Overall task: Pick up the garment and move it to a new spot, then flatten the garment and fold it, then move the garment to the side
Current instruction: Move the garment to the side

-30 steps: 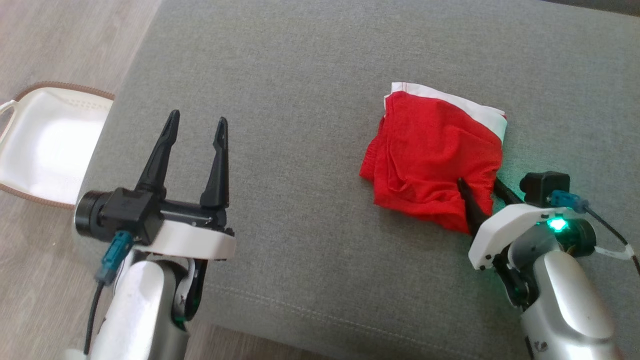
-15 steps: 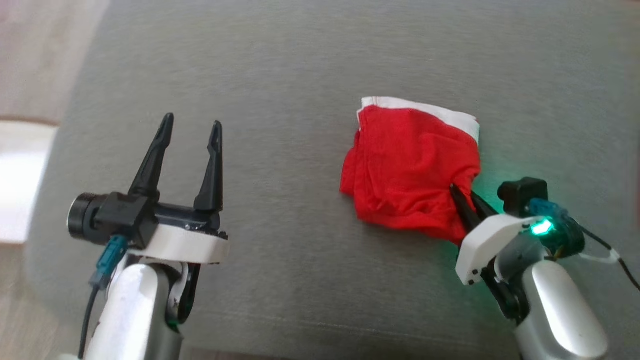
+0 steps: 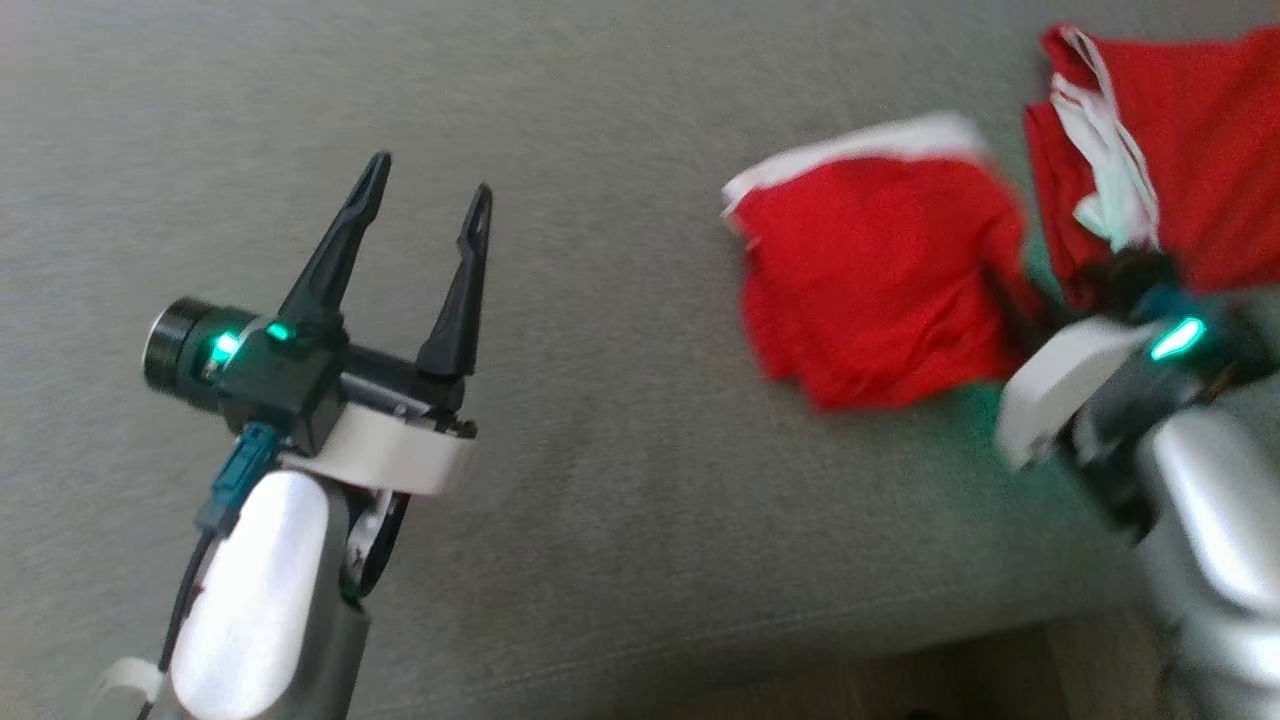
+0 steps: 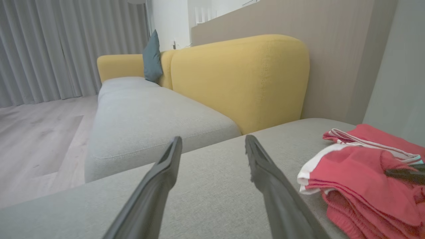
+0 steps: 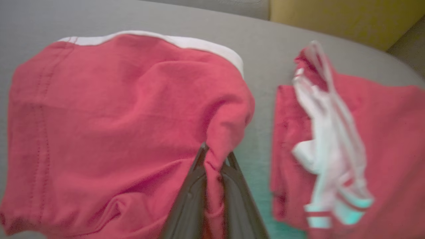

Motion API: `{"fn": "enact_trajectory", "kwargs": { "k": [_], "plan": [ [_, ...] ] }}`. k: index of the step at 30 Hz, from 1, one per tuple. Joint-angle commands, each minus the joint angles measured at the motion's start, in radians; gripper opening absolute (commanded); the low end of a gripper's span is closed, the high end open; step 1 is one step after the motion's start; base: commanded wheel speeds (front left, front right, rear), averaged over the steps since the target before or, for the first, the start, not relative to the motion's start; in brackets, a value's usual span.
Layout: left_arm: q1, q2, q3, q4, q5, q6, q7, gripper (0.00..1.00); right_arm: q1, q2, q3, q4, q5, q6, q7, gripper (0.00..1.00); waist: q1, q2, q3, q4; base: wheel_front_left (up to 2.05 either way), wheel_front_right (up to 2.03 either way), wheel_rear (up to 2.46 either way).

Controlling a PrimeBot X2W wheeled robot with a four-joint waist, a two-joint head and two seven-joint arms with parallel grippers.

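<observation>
Two red garments lie on the grey cushion (image 3: 600, 520). The folded red garment (image 3: 880, 290), with a white band along its far edge, sits right of centre. The right gripper (image 5: 215, 156) is pinched tight on a bunch of cloth at its near right corner, fabric squeezed between the fingers. Just to its right, across a narrow strip of cushion, lies the second red garment (image 3: 1200, 130) with white trim. Well to the left, the left gripper (image 3: 430, 175) hovers over bare cushion, fingers spread apart, holding nothing. A yellow sofa back (image 4: 239, 76) rises on the far side.
</observation>
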Motion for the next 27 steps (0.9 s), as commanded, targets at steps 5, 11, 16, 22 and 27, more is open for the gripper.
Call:
{"fn": "enact_trajectory", "kwargs": {
  "k": [5,11,16,22,27],
  "plan": [
    [-0.059,0.027,0.014,-0.029,0.013,-0.003,0.001,1.00,-0.159,-0.171,-0.028,0.009,0.010,0.003,-0.043,0.00,-0.0001,0.0000,0.104,-0.110,0.00,0.00,0.00],
    [-0.076,0.039,0.014,-0.033,0.012,-0.002,0.003,1.00,-0.242,-0.262,-0.118,0.025,-0.003,0.003,-0.021,0.00,-0.0001,0.0000,0.143,-0.137,0.00,0.00,0.00],
    [-0.102,0.039,0.001,-0.043,0.014,-0.005,0.005,1.00,-0.287,-0.279,-0.186,0.060,-0.017,0.003,-0.003,0.00,-0.0001,0.0000,0.188,-0.134,0.00,0.00,0.00],
    [-0.137,0.039,-0.015,-0.046,0.012,-0.012,0.004,1.00,-0.304,-0.271,-0.285,0.115,-0.039,0.003,0.009,0.00,-0.0001,0.0000,0.246,-0.123,0.00,0.00,0.00],
    [-0.165,0.039,-0.027,-0.039,0.011,-0.016,0.001,1.00,-0.304,-0.256,-0.351,0.148,-0.074,0.003,-0.012,0.00,-0.0001,0.0000,0.279,-0.111,0.00,0.00,0.00]
  ]
}}
